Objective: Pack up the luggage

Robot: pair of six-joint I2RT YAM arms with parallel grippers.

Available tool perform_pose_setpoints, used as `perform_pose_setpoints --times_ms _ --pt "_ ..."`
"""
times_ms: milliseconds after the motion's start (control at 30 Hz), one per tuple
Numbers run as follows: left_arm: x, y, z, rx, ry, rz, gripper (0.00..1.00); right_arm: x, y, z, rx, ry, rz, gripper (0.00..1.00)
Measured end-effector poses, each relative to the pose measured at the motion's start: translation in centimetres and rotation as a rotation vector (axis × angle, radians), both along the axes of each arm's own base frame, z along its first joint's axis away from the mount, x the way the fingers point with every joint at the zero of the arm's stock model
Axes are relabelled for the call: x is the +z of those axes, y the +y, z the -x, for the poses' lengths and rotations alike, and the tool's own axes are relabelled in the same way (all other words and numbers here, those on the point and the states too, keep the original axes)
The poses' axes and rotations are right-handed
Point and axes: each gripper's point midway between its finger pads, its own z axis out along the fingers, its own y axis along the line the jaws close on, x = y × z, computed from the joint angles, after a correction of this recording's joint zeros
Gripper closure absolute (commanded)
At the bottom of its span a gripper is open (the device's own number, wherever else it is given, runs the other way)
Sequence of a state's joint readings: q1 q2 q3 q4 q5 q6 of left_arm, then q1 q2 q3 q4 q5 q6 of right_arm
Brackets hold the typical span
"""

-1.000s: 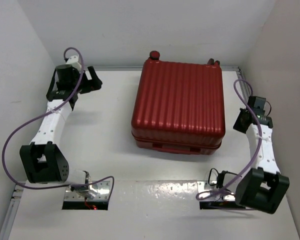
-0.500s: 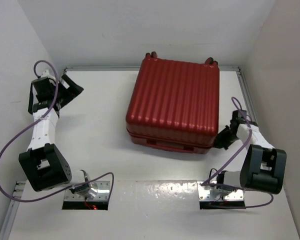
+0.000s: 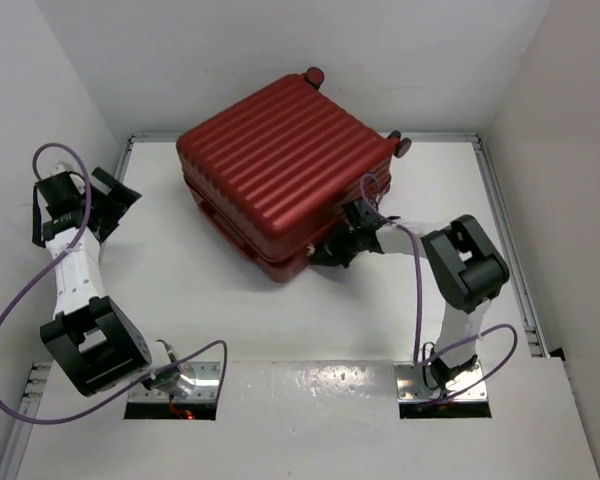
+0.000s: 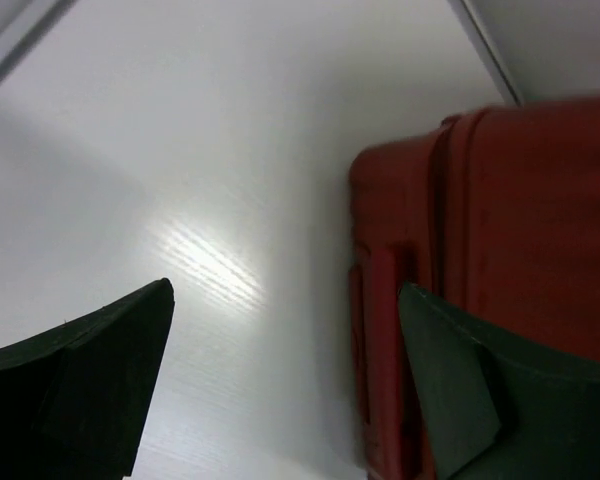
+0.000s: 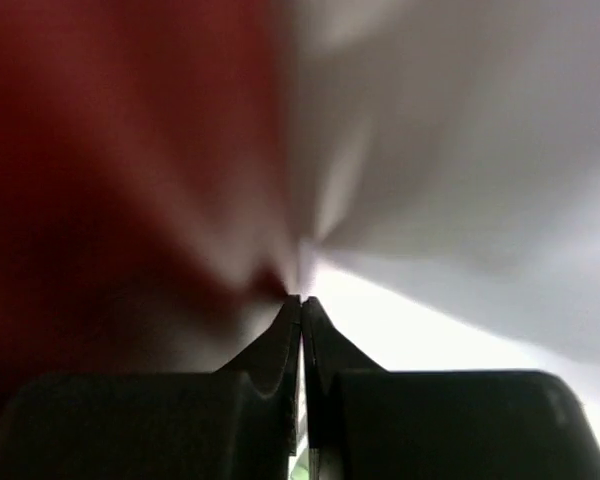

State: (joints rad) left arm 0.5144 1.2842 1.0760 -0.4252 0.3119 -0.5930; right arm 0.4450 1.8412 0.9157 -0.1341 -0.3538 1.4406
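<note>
Jaws of the left gripper (image 4: 285, 290) stand wide apart over the bare white tabletop (image 3: 280, 320) near its left edge; the right gripper (image 5: 301, 300) is pinched tight together at the near-right edge of the large dark red ribbed hard-shell suitcase (image 3: 280, 160), which lies closed and skewed at the far middle.

Over the last second I've watched the luggage (image 3: 280, 165) turn from square-on to diagonal and slide left and back across the worktop (image 3: 230, 320). One corner now points toward the arm bases, and one wheel (image 3: 313, 75) has ended up by the back wall. My right arm has swung in from the right edge with its elbow folded, and its end effector (image 3: 325, 254) is now against the case's near right side, which it was already close to a second ago. The left arm has drawn back toward the left wall, leaving its end effector (image 3: 118, 205) nearer that wall than before.
</note>
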Motion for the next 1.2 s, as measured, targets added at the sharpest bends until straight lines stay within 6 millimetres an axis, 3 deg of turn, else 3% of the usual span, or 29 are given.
perform_pose_setpoints --times_ms 100,200,333,433,500,633,733,933,1067,1200 --pt "-0.7 1.3 1.2 0.056 0.038 0.026 0.1 1.9 3.8 -0.9 0.043 -0.073 -0.074 0.98" --pt "-1.2 0.6 1.7 0.04 0.052 0.055 0.15 5.2 5.0 -0.7 0.132 -0.227 -0.107 0.95" --pt "-3.1 -3.2 3.0 -0.049 0.083 0.096 0.18 12.9 2.2 -0.8 0.198 -0.59 -0.072 0.93" --pt "-4.8 -6.5 3.6 -0.134 0.123 0.117 0.23 15.9 -1.4 -1.8 0.179 -0.766 0.006 0.93" --pt "-5.8 -8.4 3.7 -0.183 0.148 0.131 0.26 15.5 -4.2 -2.7 0.153 -0.797 0.083 0.92" --pt "-6.9 -11.0 2.6 -0.254 0.165 0.13 0.3 11.9 -9.5 -3.1 0.143 -0.754 0.257 0.92" --pt "-8.2 -12.5 1.4 -0.285 0.188 0.126 0.32 10.0 -12.2 -2.7 0.17 -0.719 0.351 0.9" --pt "-11.5 -14.0 -0.4 -0.284 0.289 0.147 0.39 9.9 -15.0 -3.4 0.195 -0.749 0.438 0.84" --pt "-13.5 -14.0 -0.9 -0.261 0.347 0.167 0.44 9.9 -15.9 -3.7 0.22 -0.77 0.453 0.68" --pt "-13.7 -14.4 -1.1 -0.254 0.366 0.181 0.5 10.1 -15.6 -4.5 0.259 -0.823 0.435 0.58"
